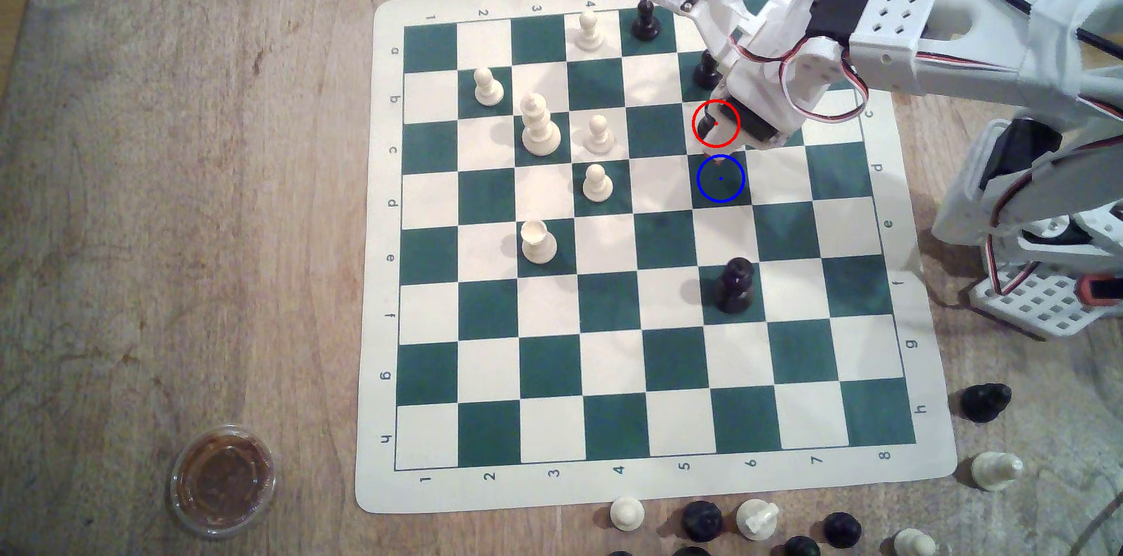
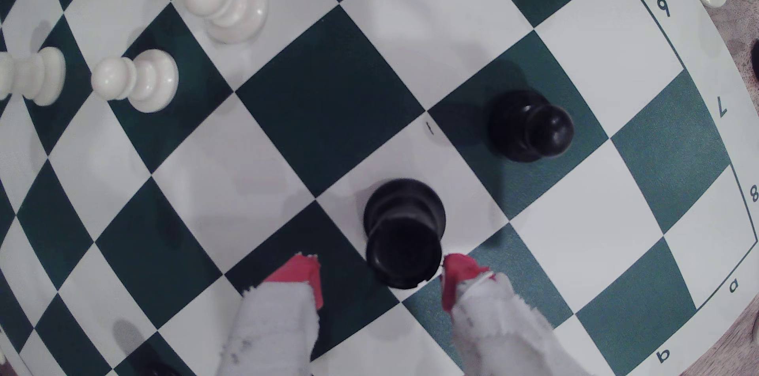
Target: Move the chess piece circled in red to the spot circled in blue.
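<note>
the chess piece [image 1: 708,124], glossy black with a wide round base, is seen on a cream square ringed in red, in the half of the board [image 1: 662,489] nearer its far edge and toward the exterior view's right. in the wrist view the chess piece [image 2: 404,232] stands upright on that cream square, its top leaning toward the camera through lens distortion.

the gripper [image 2: 380,277] is held spread, with the piece between its red-tipped, white-wrapped fingers [image 2: 302,273]. one red tip is seen just beside the piece's top, perhaps touching it, though contact cannot be settled from this angle; the other tip is clearly apart from it. in the exterior view the gripper [image 1: 720,134] is reached in from the board's right edge and covers much of the red ring.

the spot [image 1: 721,179], a dark green square marked with a blue ring and centre dot, lies directly next to the ringed cream square, on the side toward the board's near edge, and is bare.

a black pawn [image 2: 530,125] is stood on the green square adjoining the piece's square on the far side. a taller black piece [image 1: 735,286] is stood two squares beyond the spot toward the near edge. several white pieces [image 1: 538,125] are gathered toward the board's left edge.
</note>
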You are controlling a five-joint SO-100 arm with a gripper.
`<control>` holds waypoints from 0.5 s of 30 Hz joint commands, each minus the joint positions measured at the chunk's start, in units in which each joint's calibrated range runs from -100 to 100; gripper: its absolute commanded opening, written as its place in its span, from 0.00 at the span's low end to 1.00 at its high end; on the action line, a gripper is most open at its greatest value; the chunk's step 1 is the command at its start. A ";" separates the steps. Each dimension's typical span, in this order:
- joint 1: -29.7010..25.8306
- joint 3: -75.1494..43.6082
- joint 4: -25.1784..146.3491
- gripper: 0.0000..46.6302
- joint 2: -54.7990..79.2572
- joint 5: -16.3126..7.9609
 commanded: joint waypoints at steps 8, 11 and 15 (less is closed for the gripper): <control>0.16 -4.58 -3.94 0.32 -1.98 0.10; 0.00 -4.49 -3.94 0.25 -2.48 0.00; -0.63 -4.40 -3.69 0.12 -2.82 0.10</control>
